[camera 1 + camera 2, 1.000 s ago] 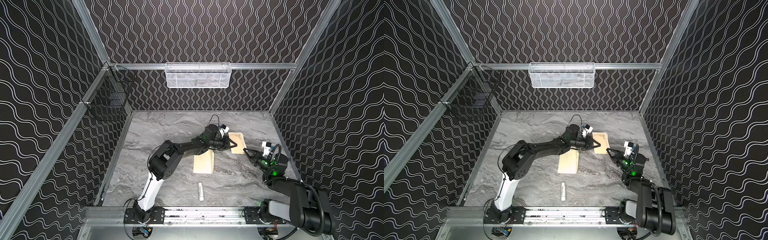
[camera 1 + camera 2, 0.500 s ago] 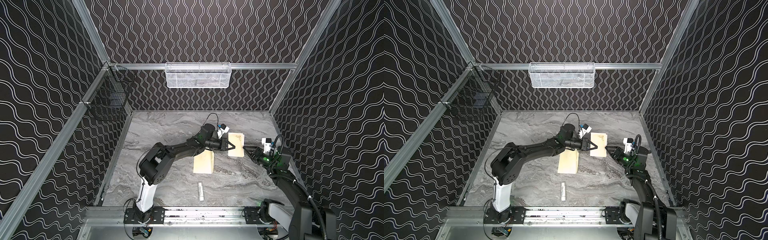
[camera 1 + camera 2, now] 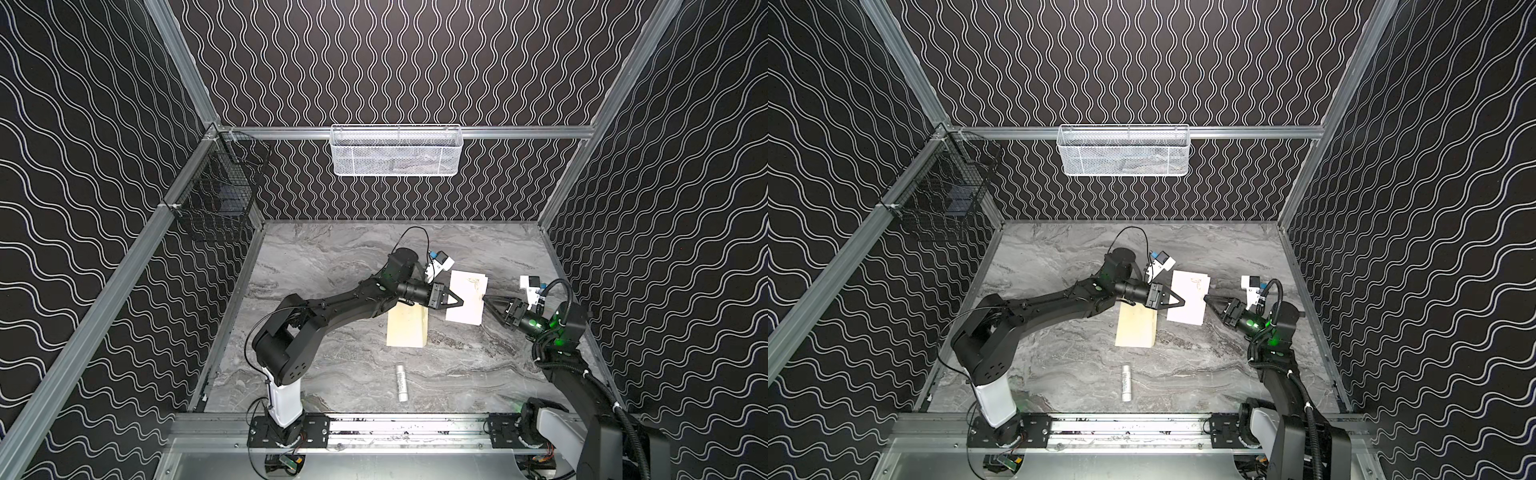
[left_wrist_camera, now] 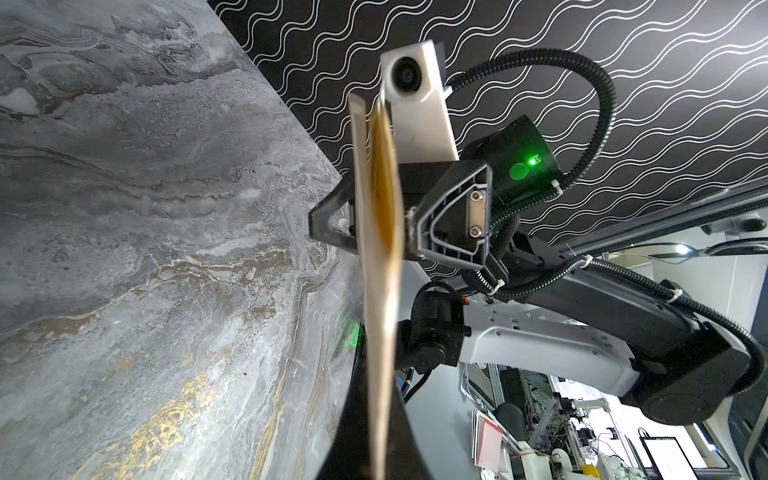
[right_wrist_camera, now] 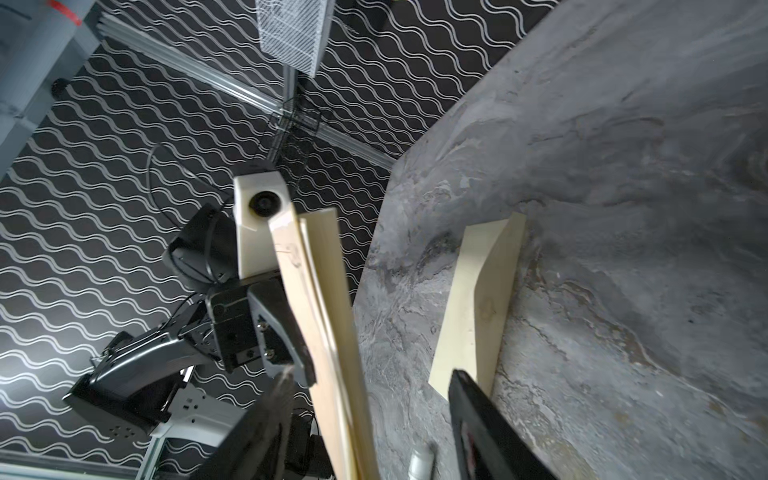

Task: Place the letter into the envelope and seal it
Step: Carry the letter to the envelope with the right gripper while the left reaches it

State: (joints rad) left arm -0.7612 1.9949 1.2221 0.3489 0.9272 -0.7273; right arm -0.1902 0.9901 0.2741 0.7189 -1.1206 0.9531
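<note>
Left wrist view looks pretty much straight along the folded letter (image 4: 380, 249), which runs edge-on up the middle of the frame. The right gripper (image 4: 365, 226) straddles its far edge, fingers spread apart on either side and not pinching it as far as I can see. Both top views make it clearer: the left gripper (image 3: 459, 300) is clamped tight on the letter's left edge, holding it up off the table (image 3: 332, 266), right of centre in the frame. The envelope (image 3: 407, 330) lies flat on the table just below and left of the letter, its upper end tucked behind the left gripper. A small white stick (image 3: 401, 382) sits lower down, well apart.
</note>
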